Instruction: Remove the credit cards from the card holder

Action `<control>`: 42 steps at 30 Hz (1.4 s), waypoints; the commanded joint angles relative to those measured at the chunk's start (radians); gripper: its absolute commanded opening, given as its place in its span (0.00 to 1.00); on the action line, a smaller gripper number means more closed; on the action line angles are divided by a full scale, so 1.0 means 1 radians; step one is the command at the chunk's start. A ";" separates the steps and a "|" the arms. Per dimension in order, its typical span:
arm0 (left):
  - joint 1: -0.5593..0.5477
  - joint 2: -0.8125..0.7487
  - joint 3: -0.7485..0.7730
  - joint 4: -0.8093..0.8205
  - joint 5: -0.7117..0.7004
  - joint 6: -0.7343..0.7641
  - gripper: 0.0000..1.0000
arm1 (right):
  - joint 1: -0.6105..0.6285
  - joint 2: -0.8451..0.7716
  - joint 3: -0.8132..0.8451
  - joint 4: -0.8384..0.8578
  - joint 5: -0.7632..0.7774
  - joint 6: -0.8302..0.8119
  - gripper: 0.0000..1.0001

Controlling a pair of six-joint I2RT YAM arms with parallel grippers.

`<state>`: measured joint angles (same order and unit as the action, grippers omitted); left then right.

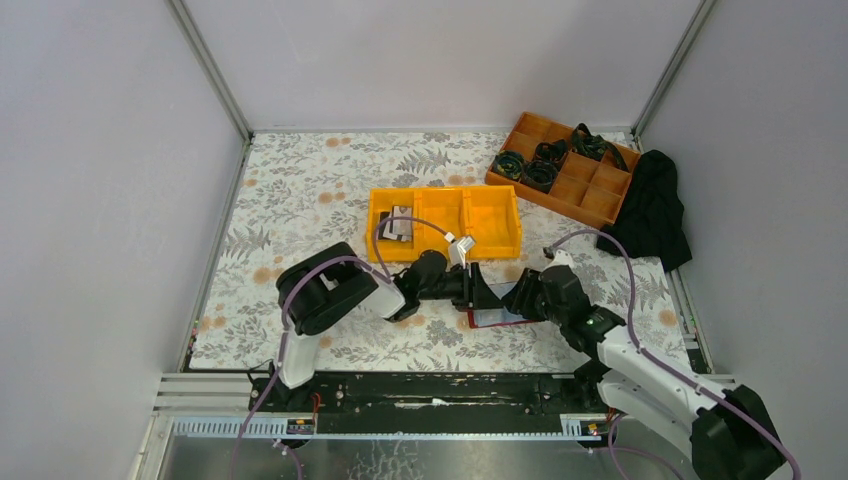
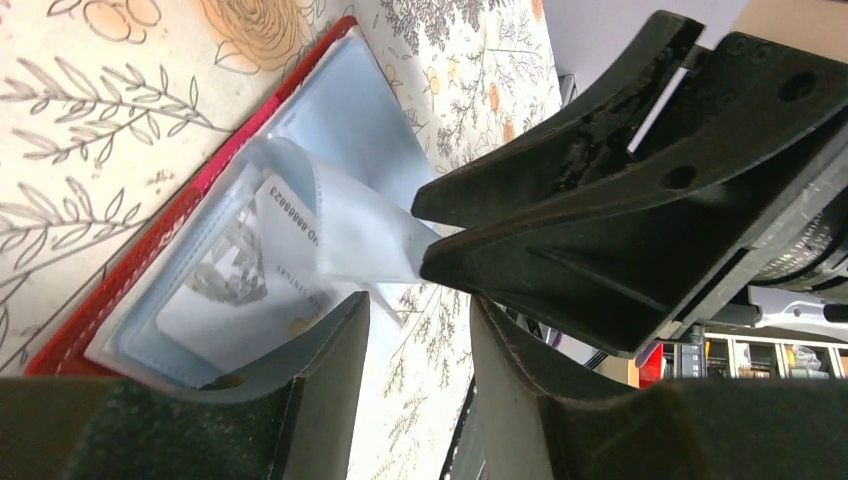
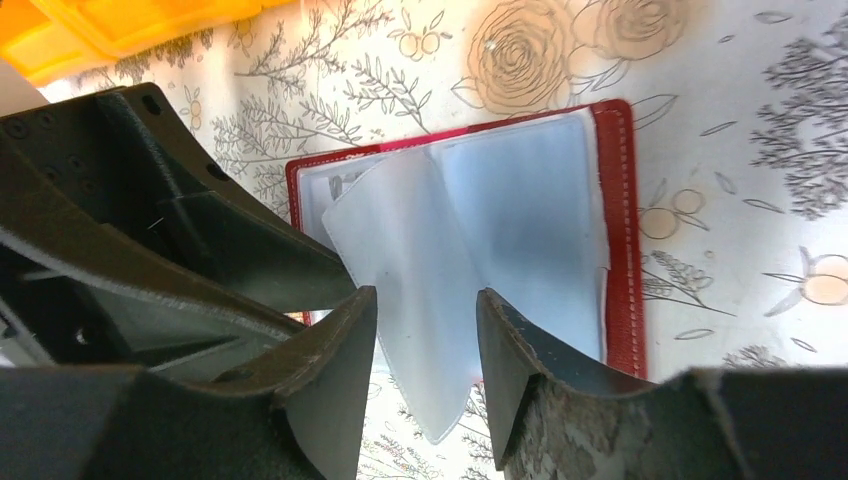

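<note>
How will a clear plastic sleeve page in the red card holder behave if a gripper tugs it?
Probably floppy: one sleeve page bends and curls up off the card holder between the right fingers. Likely slippery, since the film looks glossy. The thin, flat holder is probably light, so a tug may drag it along.

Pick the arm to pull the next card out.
Left. Left claw sits open at the grey-white card in the red folding card holder; right claw only straddles a clear plastic sleeve.

yellow bin point(image 1: 492, 222) mid-table | brown divided tray point(image 1: 590, 190) far right | black cloth point(image 1: 655, 205) beside it
</note>
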<state>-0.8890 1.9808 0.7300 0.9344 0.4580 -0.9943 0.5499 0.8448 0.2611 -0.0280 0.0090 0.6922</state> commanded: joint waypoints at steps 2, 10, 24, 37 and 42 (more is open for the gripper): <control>0.006 0.037 0.076 0.019 0.016 0.016 0.49 | 0.007 -0.117 0.063 -0.097 0.105 -0.023 0.49; 0.007 0.082 0.209 -0.111 -0.004 0.079 0.49 | 0.007 -0.237 0.086 -0.166 0.136 -0.030 0.49; 0.164 -0.043 0.131 -0.195 -0.016 0.169 0.49 | 0.007 -0.209 0.127 -0.097 0.069 -0.062 0.47; 0.091 -0.173 -0.094 -0.158 -0.108 0.150 0.47 | -0.016 0.247 0.090 0.258 -0.095 -0.051 0.43; 0.054 -0.128 -0.091 -0.102 -0.089 0.116 0.47 | -0.029 0.322 0.102 0.288 -0.139 -0.065 0.43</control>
<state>-0.8158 1.8206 0.6392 0.7284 0.3698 -0.8532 0.5358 1.1309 0.3428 0.1638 -0.0784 0.6395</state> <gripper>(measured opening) 0.472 0.428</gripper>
